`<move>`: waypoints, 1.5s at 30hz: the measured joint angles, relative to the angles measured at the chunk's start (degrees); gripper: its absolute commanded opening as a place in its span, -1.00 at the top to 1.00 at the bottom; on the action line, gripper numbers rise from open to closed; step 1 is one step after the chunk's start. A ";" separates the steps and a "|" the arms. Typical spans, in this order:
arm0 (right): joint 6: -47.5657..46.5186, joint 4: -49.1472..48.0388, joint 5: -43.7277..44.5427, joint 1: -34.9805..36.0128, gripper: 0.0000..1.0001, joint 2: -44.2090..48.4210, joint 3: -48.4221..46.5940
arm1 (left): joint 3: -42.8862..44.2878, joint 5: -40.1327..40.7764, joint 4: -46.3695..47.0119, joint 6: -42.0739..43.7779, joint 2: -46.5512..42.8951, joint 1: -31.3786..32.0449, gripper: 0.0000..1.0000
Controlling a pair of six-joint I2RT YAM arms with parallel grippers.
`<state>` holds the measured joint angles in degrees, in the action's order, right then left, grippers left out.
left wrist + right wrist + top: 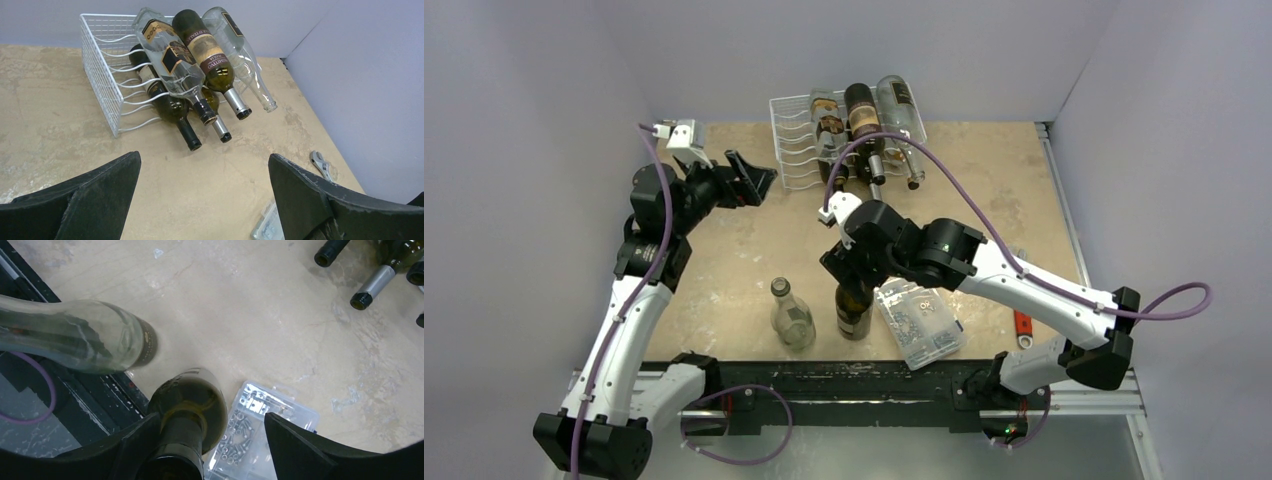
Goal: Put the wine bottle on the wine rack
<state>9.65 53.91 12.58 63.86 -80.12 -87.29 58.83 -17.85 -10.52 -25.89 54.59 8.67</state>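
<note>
The worktop (984, 190) carries the wine rack (796, 140) at its far side, well beyond the right hand (844, 270) and just ahead of the left hand (749, 180); several bottles already lie in it.

The dark wine bottle (854, 312) stands upright directly below the right hand, its long axis vertical, so that arm is much the nearer. A clear bottle (791, 318) stands just to that hand's left, a plastic box (919, 325) just to its right.

The top view hides the neck under the hand. The right wrist view shows it between the fingers (310, 445), seemingly touching one with a gap on the other side, so the jaws are apart and grip nothing yet. The left hand is wide open and empty.
</note>
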 measured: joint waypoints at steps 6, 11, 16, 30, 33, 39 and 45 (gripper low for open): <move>1.01 0.39 1.27 0.96 -0.38 -0.13 0.92 | 0.13 0.22 -0.39 0.09 0.52 0.44 -1.00; 1.25 -1.29 0.42 1.03 0.30 -0.15 1.68 | 0.20 0.74 -1.16 0.52 0.83 0.90 -1.00; 1.68 -1.92 -0.07 1.20 1.00 -0.39 1.70 | 0.20 0.96 -1.29 1.16 0.94 1.62 -1.00; 2.95 -16.31 11.61 -1.25 1.00 0.02 4.79 | 0.63 2.12 -1.64 1.62 1.51 1.99 -1.00; 4.17 -26.14 11.30 -5.42 1.00 0.48 8.76 | 0.76 2.29 -1.62 1.66 1.51 1.99 -1.00; 2.84 -45.55 12.09 -9.79 1.00 -0.44 17.44 | 0.85 3.10 -1.70 2.12 1.42 1.99 -1.00; -0.83 -64.57 9.75 -9.27 1.00 -3.67 23.37 | 0.85 3.08 -1.79 2.54 1.42 1.97 -1.00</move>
<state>8.82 -10.66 22.33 54.59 -83.79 -63.92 59.68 -14.76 -12.32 -23.35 56.01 10.63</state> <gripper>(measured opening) 0.365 0.998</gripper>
